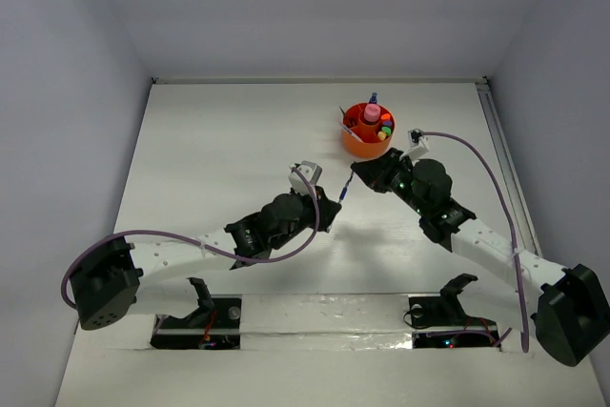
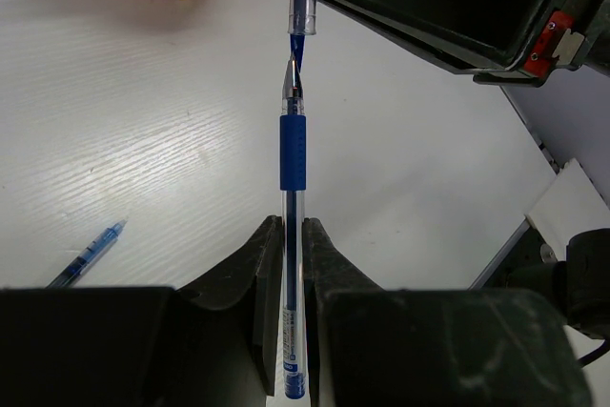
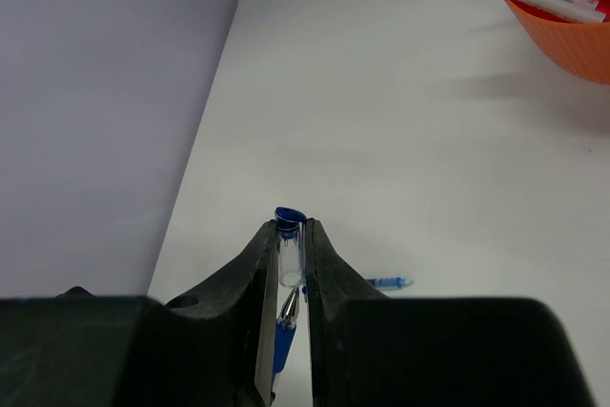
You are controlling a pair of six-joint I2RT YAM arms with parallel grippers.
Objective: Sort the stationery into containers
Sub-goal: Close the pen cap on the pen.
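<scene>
The round orange plastic tub (image 1: pixel 360 148) is largely filled. Near it, a clear blue-gripped pen (image 2: pixel 293 154) is pinched by the left tool (image 2: pixel 293 228), its clear cap (image 3: pixel 289 219) by the right tool (image 3: pixel 289 237). One thin blue pen (image 2: pixel 91 253) is left unsorted.

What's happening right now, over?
Left end effector shut on pen. Right end effector shut on cap. Tip at cap mouth. Second pen lies loose nearby.

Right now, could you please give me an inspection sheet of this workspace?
Surface: white table, glossy.
Job's things: orange tub holding stationery; blue-grip pen and cap held; thin pen lying loose.
Clutter: nothing seen.
Grippers: left tool shut on blue-grip pen; right tool shut on cap, facing the tip.
Cables: purple cable loops off each arm.
Surroundings: pale walls on three sides.
</scene>
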